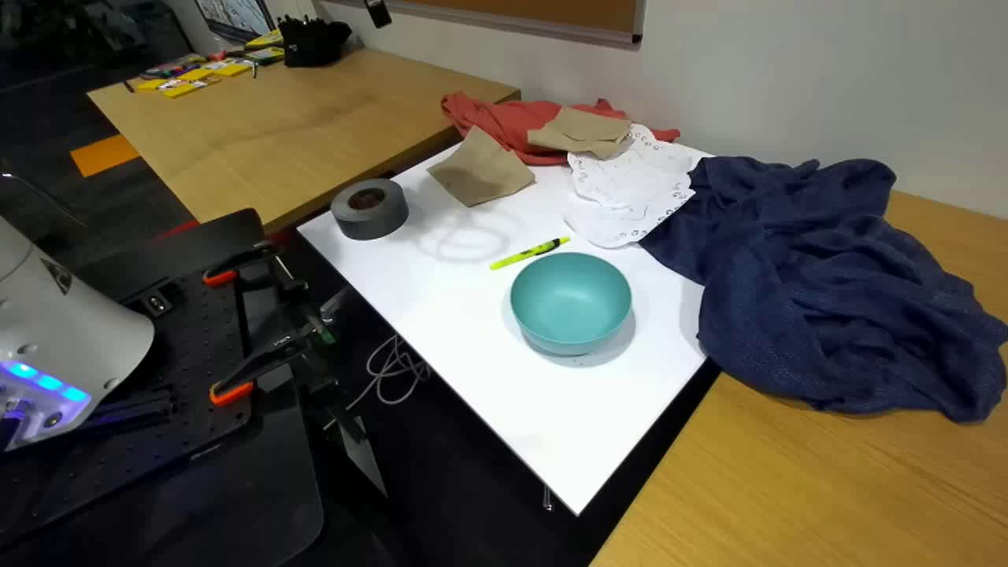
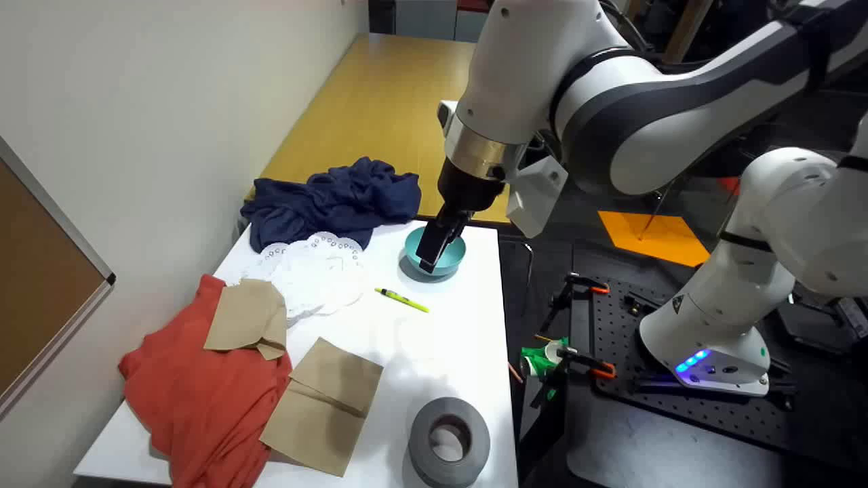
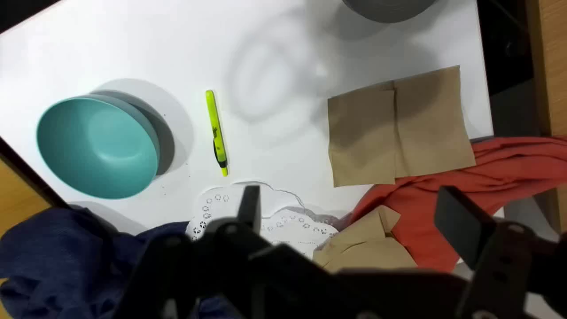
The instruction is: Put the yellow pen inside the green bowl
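Observation:
The yellow pen (image 1: 529, 253) lies flat on the white table beside the green bowl. It shows in an exterior view (image 2: 401, 299) and in the wrist view (image 3: 216, 133), apart from the bowl. The teal-green bowl (image 1: 571, 303) stands upright with nothing visible inside. It also shows in the wrist view (image 3: 97, 146) at the left, and in an exterior view (image 2: 453, 256), partly hidden behind my gripper (image 2: 432, 254). My gripper is raised above the table. In the wrist view the fingers of the gripper (image 3: 352, 215) are wide apart with nothing between them.
A grey tape roll (image 2: 449, 440) stands near a table corner. Brown paper pieces (image 3: 401, 128), a red cloth (image 2: 203, 386), white doilies (image 1: 630, 189) and a navy cloth (image 1: 819, 291) lie around the pen and bowl. A wall (image 1: 819, 87) runs along the back.

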